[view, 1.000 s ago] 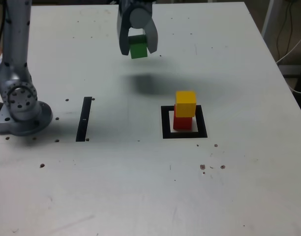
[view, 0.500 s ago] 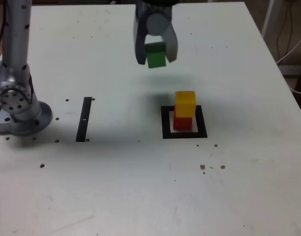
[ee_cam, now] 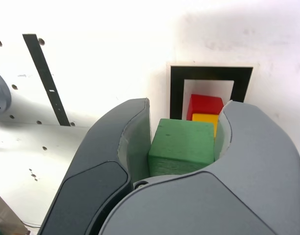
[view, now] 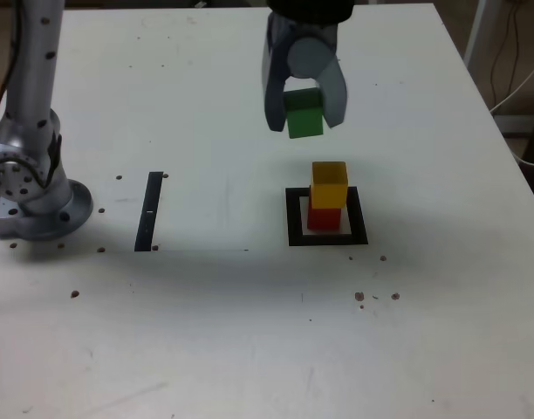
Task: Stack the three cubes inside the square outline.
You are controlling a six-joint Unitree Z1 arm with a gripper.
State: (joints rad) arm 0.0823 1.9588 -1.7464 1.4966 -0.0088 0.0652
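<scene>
I am gripping the green cube point(view: 304, 114) in my pincer point(view: 304, 112), jaws clamped on its two sides, holding it in the air at about eleven o'clock of the stack. The yellow cube point(view: 329, 184) is sitting on the red cube point(view: 324, 217) inside the square outline point(view: 327, 237). The black strip point(view: 149, 210) is lying at nine o'clock.

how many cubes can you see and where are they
3. The green cube is held in the claw above the table; the yellow cube sits on the red cube inside the square outline.
</scene>
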